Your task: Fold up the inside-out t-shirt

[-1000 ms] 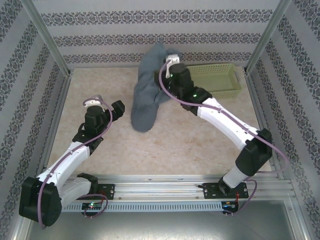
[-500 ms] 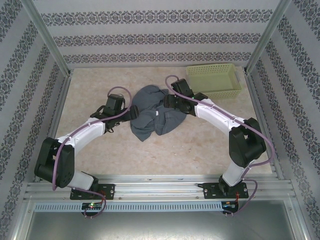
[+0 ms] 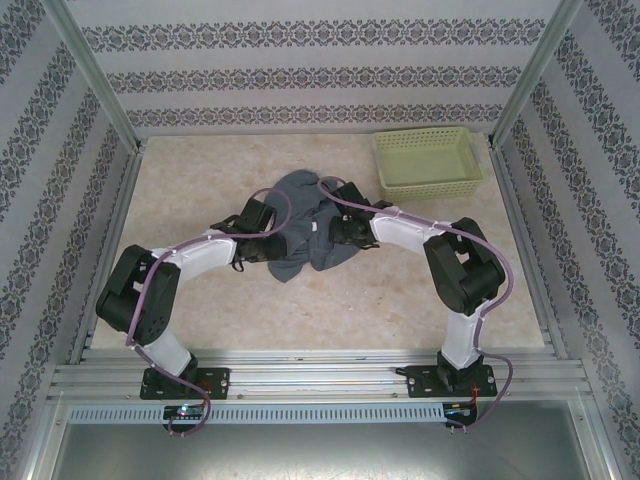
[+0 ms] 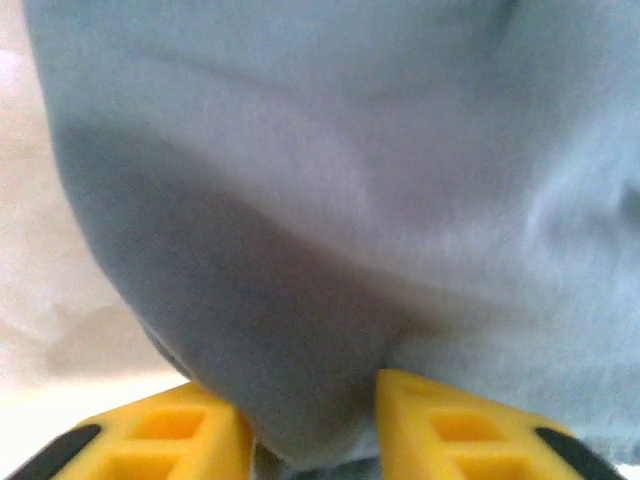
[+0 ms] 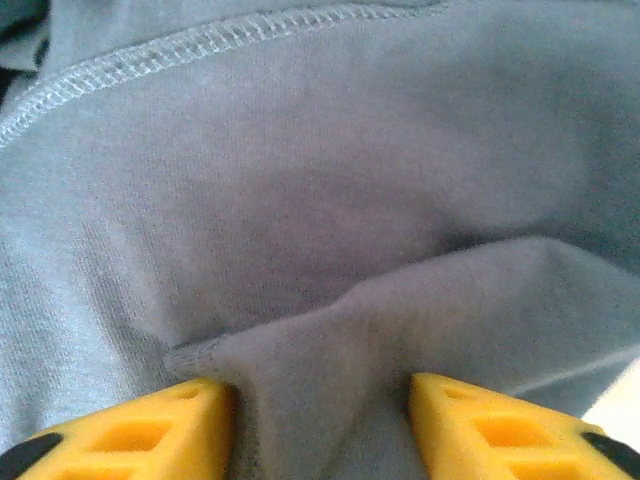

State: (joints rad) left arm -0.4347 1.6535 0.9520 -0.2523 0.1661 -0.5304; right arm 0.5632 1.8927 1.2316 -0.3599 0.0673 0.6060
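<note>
In the middle of the pale beige stone-patterned bench [image 3: 200, 180] lies the plain slate blue-grey soft cloth t-shirt [image 3: 300, 235], crumpled into a loose heap and not spread flat. Its far part is a rounded hump, and a narrower end points to the near edge. A small white tag shows on the cloth near the middle of the heap.

The left tool [image 3: 270, 235] reaches in low from the left side and touches the left edge of the heap. In the left wrist view a thick bunch of the grey cloth fills the narrow gap between its yellow fingers [image 4: 200, 430], so this tool is closing on the t-shirt. Bare bench shows at the left of that view.

The right tool [image 3: 335, 232] comes in from the right side, on the right part of the heap. In the right wrist view its yellow fingers [image 5: 470, 425] stand on both sides of a raised fold of the cloth, with a stitched seam further up. The fingers stand wider than the left ones, and I cannot tell if they really press the fold.

A light green plastic basket [image 3: 428, 186] of rectangular shape stands at the far right corner of the bench, well apart from the t-shirt.
</note>
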